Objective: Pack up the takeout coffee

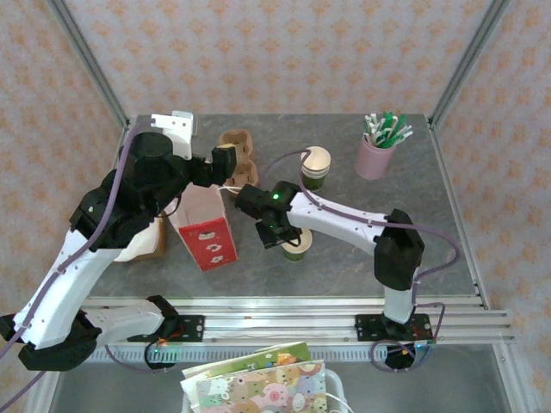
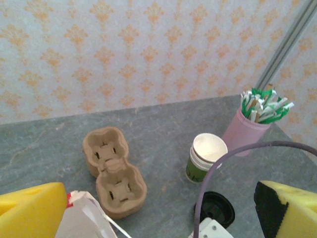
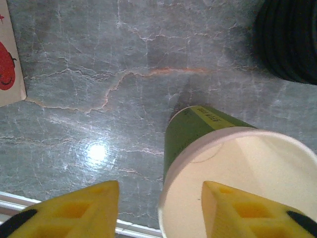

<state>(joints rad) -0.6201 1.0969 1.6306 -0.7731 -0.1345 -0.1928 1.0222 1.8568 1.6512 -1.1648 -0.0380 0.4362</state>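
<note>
Spread at the right gripper point(image 3: 159, 184), pinching nothing: one finger point(image 3: 247, 208) in front of the open mouth of the cup point(image 3: 198, 129), the other out over bare table point(image 1: 275, 280) with a gap to the cup's wall. Upright and lidless there, close to the front edge, just right of the bag point(image 1: 205, 232), with a strip of bare stone between. Stacked on the table nearby, apart from the cup, the lids point(image 2: 214, 208). Spread wide at the left gripper point(image 2: 158, 208) too, holding nothing, above the bag's far rim. Beyond, toward the back wall: carrier point(image 2: 111, 171), stack point(image 2: 205, 158) of lidless cups, pink holder point(image 2: 245, 134) at the right. Open room between carrier and stack.
</note>
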